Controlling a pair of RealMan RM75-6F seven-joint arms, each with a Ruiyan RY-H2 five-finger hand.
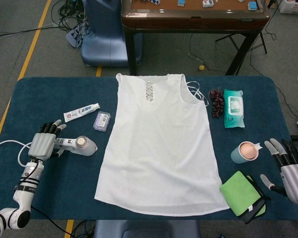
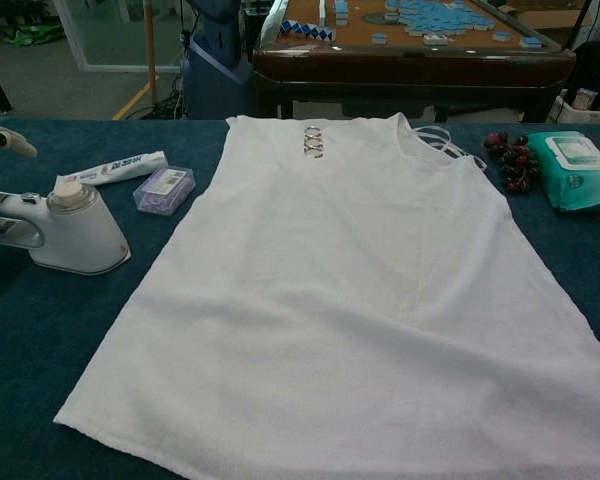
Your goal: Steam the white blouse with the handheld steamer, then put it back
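The white blouse (image 1: 159,144) lies spread flat in the middle of the blue table, neckline at the far side; the chest view shows the blouse (image 2: 350,290) filling most of the frame. The white handheld steamer (image 1: 80,145) lies on its side to the blouse's left, also seen as the steamer (image 2: 68,232) in the chest view. My left hand (image 1: 42,144) is over the steamer's handle end, fingers still extended and not wrapped round it; one fingertip (image 2: 8,142) shows above the handle. My right hand (image 1: 293,171) hovers open above the table's right edge, holding nothing.
A toothpaste tube (image 1: 82,112) and a small purple box (image 1: 102,120) lie just beyond the steamer. On the right are dark grapes (image 1: 217,101), a wet-wipes pack (image 1: 233,108), a cup (image 1: 244,152) and a folded green cloth (image 1: 242,192) near my right hand.
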